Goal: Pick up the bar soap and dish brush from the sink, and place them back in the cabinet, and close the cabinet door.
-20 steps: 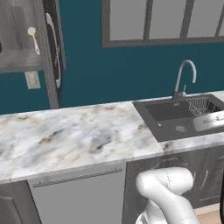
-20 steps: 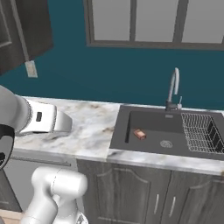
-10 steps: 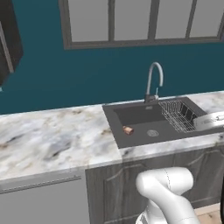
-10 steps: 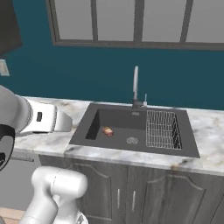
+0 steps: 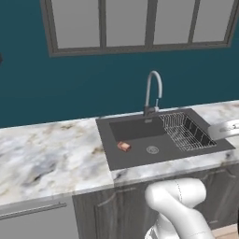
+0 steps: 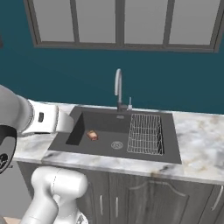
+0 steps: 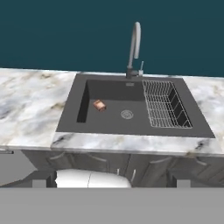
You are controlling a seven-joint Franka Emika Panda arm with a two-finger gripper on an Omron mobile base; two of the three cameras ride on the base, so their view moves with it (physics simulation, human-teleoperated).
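So the soap (image 5: 123, 146) sits flat on the sink (image 5: 135, 161) floor, toward the left wall and just left of the drain (image 5: 152, 150), well apart from the rack (image 5: 186, 132) on the right side. I can't spot the brush anywhere in the basin. The gripper's jaws are spread wide with nothing in them, and it's nowhere near the basin yet. Biggest risks, I reckon: the soap's low and slick, so it could skid toward the wall when pinched, and the faucet (image 5: 152, 93) could snag the arm on the way down.
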